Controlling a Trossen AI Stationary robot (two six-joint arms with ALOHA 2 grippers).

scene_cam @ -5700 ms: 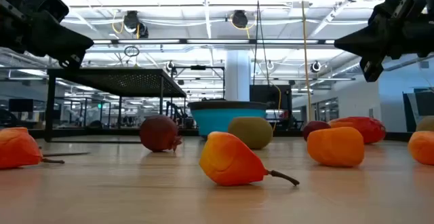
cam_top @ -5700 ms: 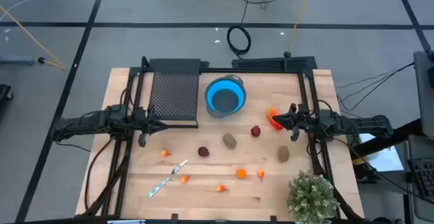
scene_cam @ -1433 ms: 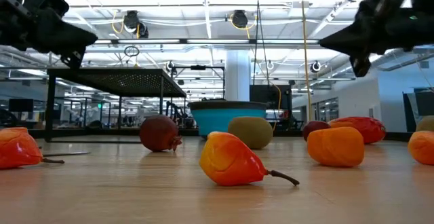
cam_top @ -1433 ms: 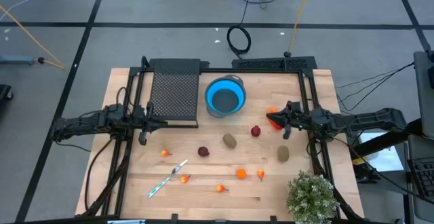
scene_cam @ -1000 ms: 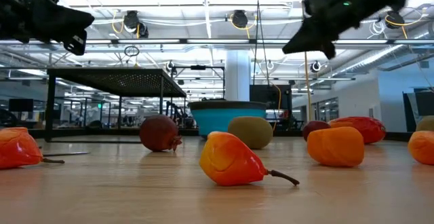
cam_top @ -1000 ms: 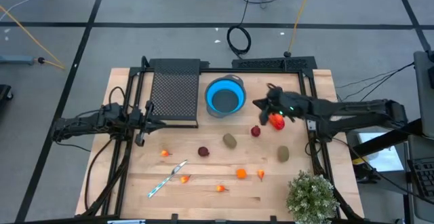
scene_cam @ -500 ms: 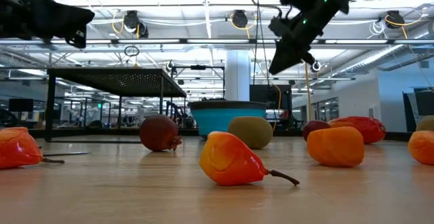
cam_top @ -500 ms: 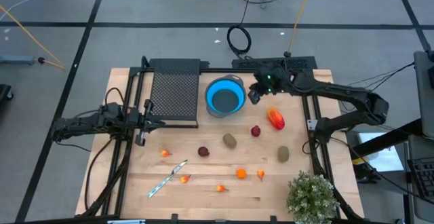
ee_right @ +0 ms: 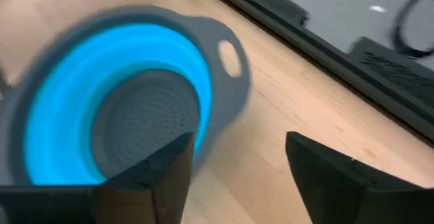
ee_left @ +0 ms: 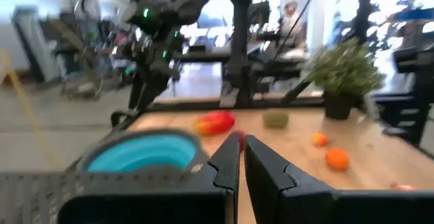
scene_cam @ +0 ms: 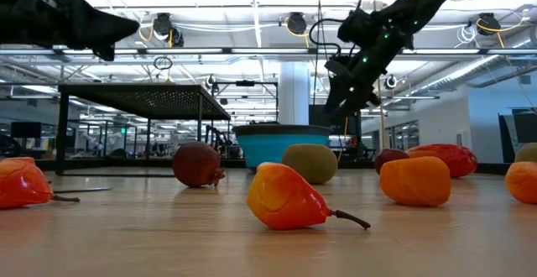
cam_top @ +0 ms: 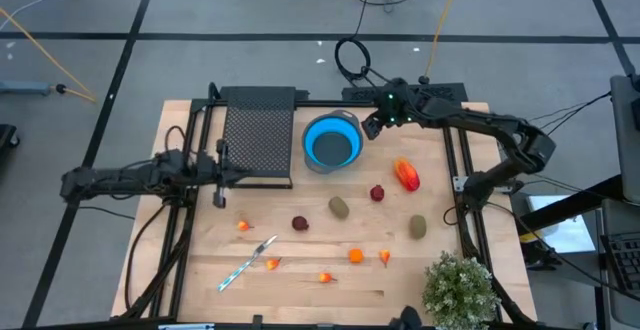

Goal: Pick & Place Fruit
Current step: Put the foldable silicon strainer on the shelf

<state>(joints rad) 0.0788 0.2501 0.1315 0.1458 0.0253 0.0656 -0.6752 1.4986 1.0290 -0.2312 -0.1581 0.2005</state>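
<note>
blue bowl [cam_top: 331, 146] empty; all fruit [cam_top: 340, 207] on table, none placed. right gripper [cam_top: 372, 127] beside bowl rim, fingers spread, holding nothing. left gripper [cam_top: 219, 177] nearly closed, empty, by mesh tray [cam_top: 258, 140].

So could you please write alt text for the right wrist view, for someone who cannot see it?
The right gripper, fingers open and empty, hovers beside a blue bowl with a grey rim and mesh bottom. The bowl sits on a pale wooden table and holds no fruit.
</note>
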